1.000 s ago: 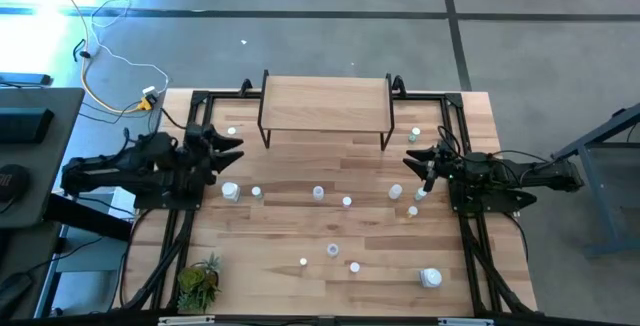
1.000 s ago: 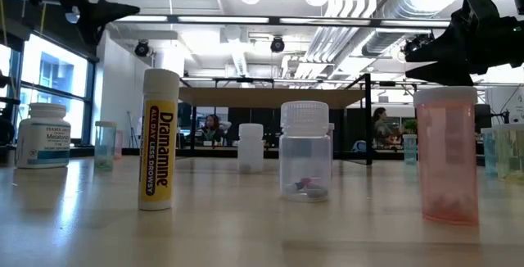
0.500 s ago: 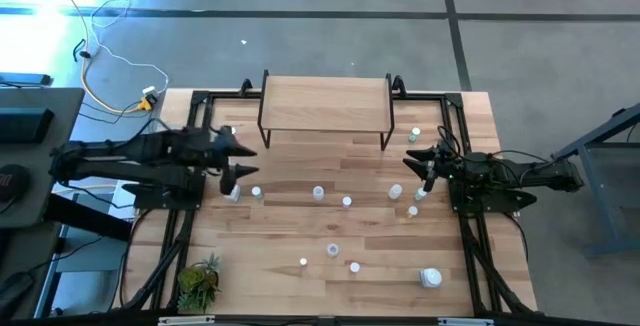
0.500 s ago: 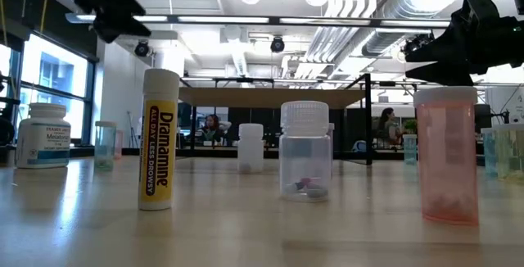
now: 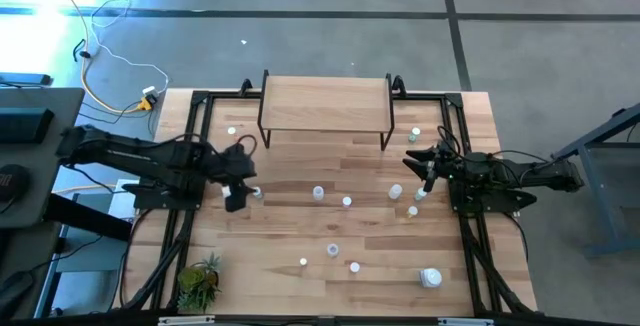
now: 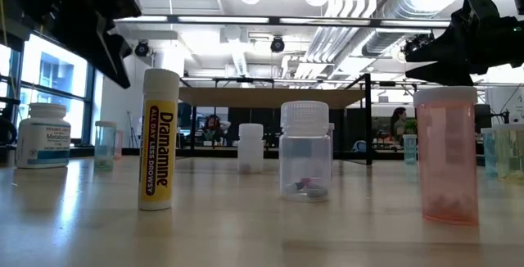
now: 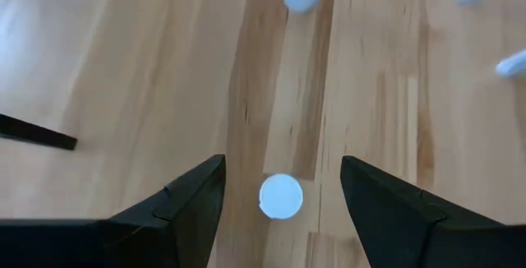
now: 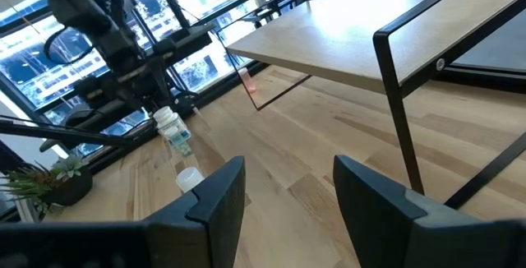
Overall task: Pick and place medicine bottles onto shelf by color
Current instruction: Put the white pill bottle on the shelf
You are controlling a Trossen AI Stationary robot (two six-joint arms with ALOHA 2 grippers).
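Several small white medicine bottles stand scattered on the wooden table, among them one near the middle and a larger one at the near right. The shelf stands on its black legs at the far middle, its top bare. My left gripper hangs open over the table's left part, tipped down. Its fingers stand on either side of a small white-capped bottle, above it and apart from it. A larger white bottle stands just beside. My right gripper waits open at the right side.
A small potted plant sits at the near left corner. Black frame rails run along both side edges of the table. More small bottles cluster below my right gripper. Bare wood lies in front of the shelf.
My left gripper has swung out from the table's left edge toward the middle, sunk a good way and tipped from level to pointing steeply down. It now hangs over the bottles at the left. Its finger gap looks unchanged. No bottle has moved.
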